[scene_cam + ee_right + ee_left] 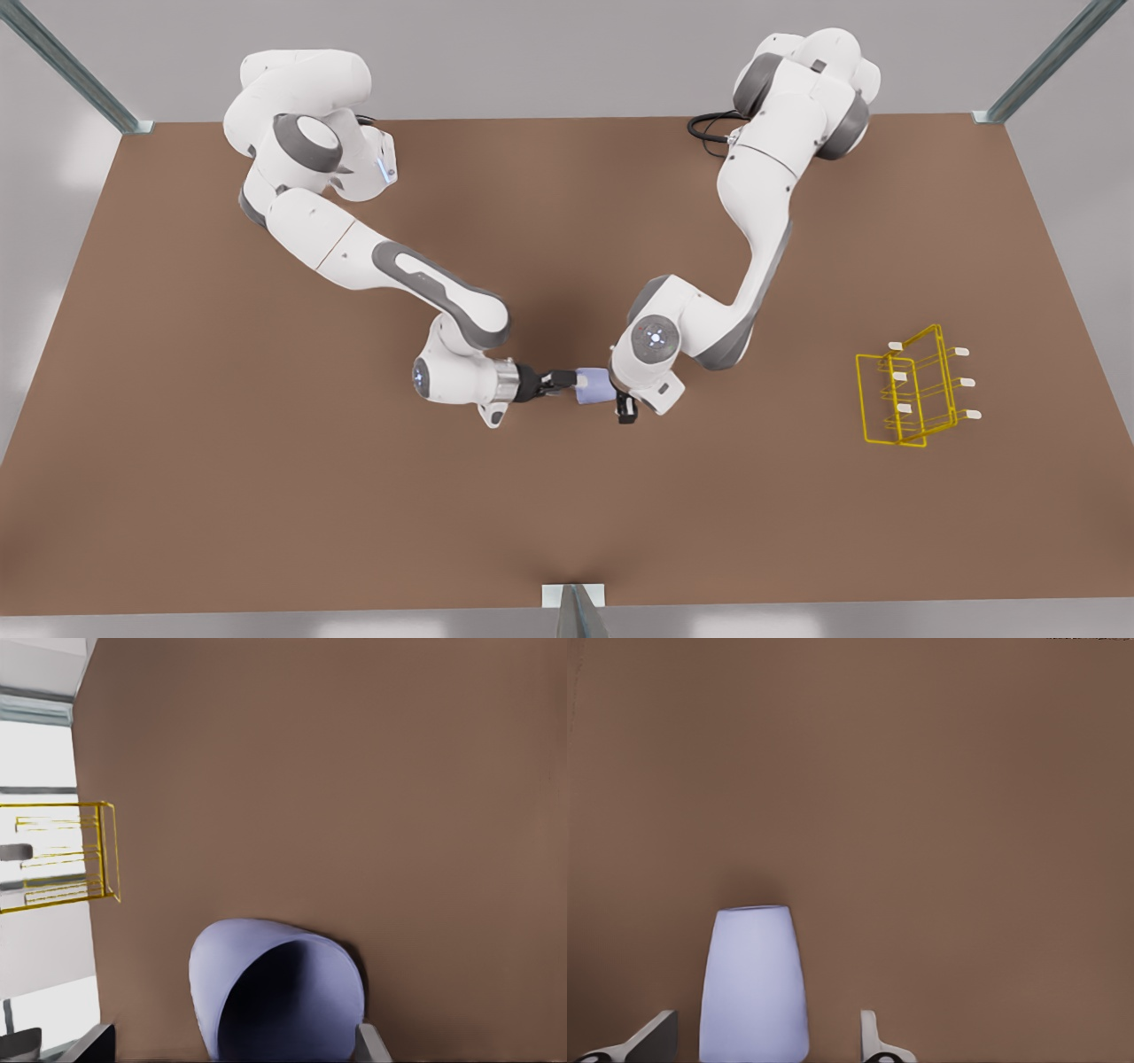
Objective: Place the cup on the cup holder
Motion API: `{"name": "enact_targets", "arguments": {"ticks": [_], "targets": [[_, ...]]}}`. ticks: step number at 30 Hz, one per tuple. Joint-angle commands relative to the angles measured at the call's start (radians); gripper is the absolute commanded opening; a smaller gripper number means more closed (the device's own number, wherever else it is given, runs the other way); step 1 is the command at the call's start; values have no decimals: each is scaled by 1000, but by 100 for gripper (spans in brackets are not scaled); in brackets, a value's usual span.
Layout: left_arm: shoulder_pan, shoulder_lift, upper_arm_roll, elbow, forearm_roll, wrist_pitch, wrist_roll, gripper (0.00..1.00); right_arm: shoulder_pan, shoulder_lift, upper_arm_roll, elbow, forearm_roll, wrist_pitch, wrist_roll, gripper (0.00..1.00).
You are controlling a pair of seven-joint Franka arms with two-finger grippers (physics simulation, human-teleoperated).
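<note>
Two grippers meet at the cup [592,387] near the middle of the brown tabletop [266,496], slightly toward the front view's right of centre. The right gripper [565,382], carried by the arm on the front view's left, lies nearly level and points at the cup's end from that side. The left gripper [625,409], on the arm at the front view's right, points down at the cup's other end.

In the left wrist view we see the cup [754,983] in tapered side profile between the two pale fingers [656,1036] of the left gripper [762,1041]. A strip of tabletop shows on each side of the cup, so these jaws stand apart and grip nothing.

In the right wrist view the dark mouth of the cup [276,992] faces the camera. The jaws of the right gripper [235,1043] are likewise spread wider than the cup: one finger [370,1043] sits just beside the wall, possibly touching it, and the other is clearly apart.

The cup appears to lie on its side; we cannot tell whether it rests on the tabletop or hangs just above it.

The yellow wire cup holder [912,390] stands well apart, near the tabletop's edge at the front view's right, its white-capped prongs bare; it also shows in the right wrist view [62,855]
</note>
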Motion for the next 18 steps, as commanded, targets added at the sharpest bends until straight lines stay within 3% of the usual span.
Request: {"name": "enact_targets", "arguments": {"ticks": [1,6,10,12,15,18], "targets": [[-1,2,0,1,17,36,-262,100,-70,-11,38,-61,-69,-6,12,100],[-30,17,0,-61,105,124,-384,100,-300,-135,95,-254,-118,-72,16,100],[-59,54,0,-65,126,125,-388,100,-524,-436,81,-446,-138,-198,-27,100],[-65,65,0,-75,148,128,-391,100,-593,-569,29,-471,-226,-350,-31,100],[-74,62,0,-87,151,133,-390,100,-580,-767,-122,-457,-469,-555,-48,100],[-76,57,0,-107,175,134,-394,100,-600,-858,-149,-333,-626,-774,-31,100]]}}
